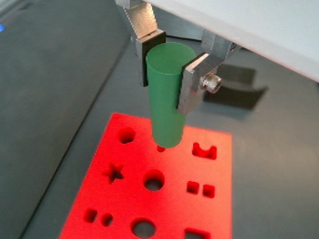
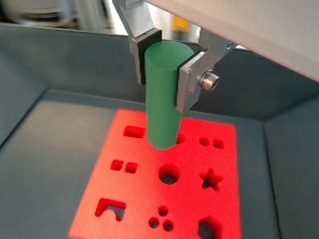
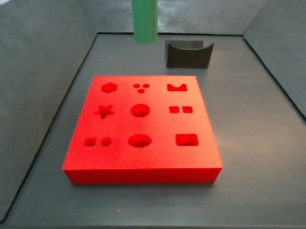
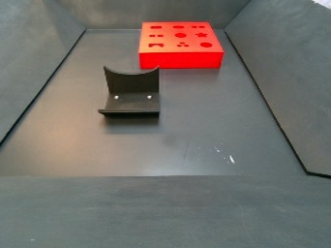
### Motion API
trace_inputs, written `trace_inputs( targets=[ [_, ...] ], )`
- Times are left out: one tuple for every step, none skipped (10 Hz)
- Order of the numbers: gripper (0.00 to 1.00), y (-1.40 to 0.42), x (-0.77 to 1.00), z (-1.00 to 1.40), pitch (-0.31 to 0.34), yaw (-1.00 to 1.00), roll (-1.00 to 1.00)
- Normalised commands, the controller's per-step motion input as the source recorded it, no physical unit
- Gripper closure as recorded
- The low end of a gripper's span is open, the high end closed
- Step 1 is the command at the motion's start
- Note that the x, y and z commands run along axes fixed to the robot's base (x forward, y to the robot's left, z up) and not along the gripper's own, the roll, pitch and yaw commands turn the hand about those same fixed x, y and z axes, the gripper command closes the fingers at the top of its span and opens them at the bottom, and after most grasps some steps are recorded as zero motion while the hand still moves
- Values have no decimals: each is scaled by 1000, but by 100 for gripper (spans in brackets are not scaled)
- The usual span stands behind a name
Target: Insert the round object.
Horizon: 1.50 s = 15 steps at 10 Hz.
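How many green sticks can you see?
1. The green peg is held upright in the gripper, above the red block. No other shows.

**Peg held above the block**

The gripper (image 2: pixel 166 63) clamps the upright green round object (image 2: pixel 165 93) between its silver fingers (image 2: pixel 195 79) (upper part only), its lower end hanging over the red block (image 2: pixel 137 191) and its cut-out holes.

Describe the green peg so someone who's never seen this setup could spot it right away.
Find the red block with shaped holes on the dark floor. Above it hangs the gripper, its silver fingers clamped on the green peg, which points down at the block. It is the only green thing here: a long, smooth, plain cylinder, unlike the dark curved holder nearby.
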Motion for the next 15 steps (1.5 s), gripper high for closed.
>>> trace_inputs(
  targets=[
    [100,-100,0,-160,0,-983,94],
    [100,-103,0,-163,0,-980,101],
    [100,-100,0,-163,0,-980,103],
    [100,-154,0,-80,0,-917,89],
    [100,0,146,-11,29,-71,16],
    [100,3,0,0,0,0,-10],
    [100,0,29,-49,0,-77,0],
    [100,-14,49,-414,-41,-117,-54],
    [100,-63,0,-454,-51,-140,0],
    [100,-106,0,-309,-4,-100,49],
    [100,-129,37,-306,0,-63,191],
    [100,-129,11,-363,0,-66,254],
    [100,-100,0,-411,0,-71,316],
    [100,-94,0,-503,0,-74,291],
    [100,0,0,-574,-43,-40,103]
  ],
)
